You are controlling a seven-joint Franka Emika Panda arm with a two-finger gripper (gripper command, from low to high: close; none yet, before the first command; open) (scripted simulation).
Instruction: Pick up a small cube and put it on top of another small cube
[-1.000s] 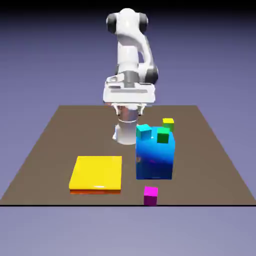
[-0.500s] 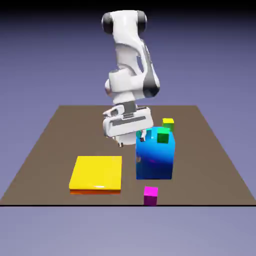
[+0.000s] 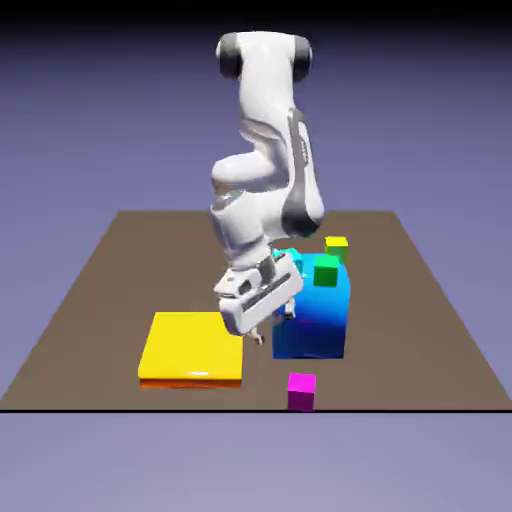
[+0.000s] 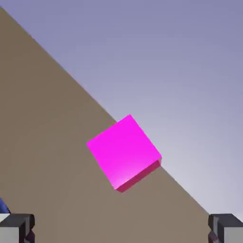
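Observation:
The small magenta cube (image 3: pixel 301 391) sits alone on the brown table near its front edge. In the hand view the magenta cube (image 4: pixel 124 152) lies ahead of the fingers, right by the table's edge, with nothing touching it. My gripper (image 3: pixel 272 325) hangs tilted above the table, up and to the exterior view's left of the cube, beside the big blue block. It is open and empty. Both grey fingertips (image 4: pixel 16 228) show far apart at the bottom corners of the hand view.
A big blue block (image 3: pixel 312 318) stands just behind the magenta cube, with a small green cube (image 3: pixel 326 270) on top. A yellow-green cube (image 3: pixel 336 243) lies behind it. A flat yellow slab (image 3: pixel 192 347) lies at the exterior view's left.
The arm has swung down and toward the table's front, from above the blue block's back to beside its front left. The hand has tilted. The jaws stayed open.

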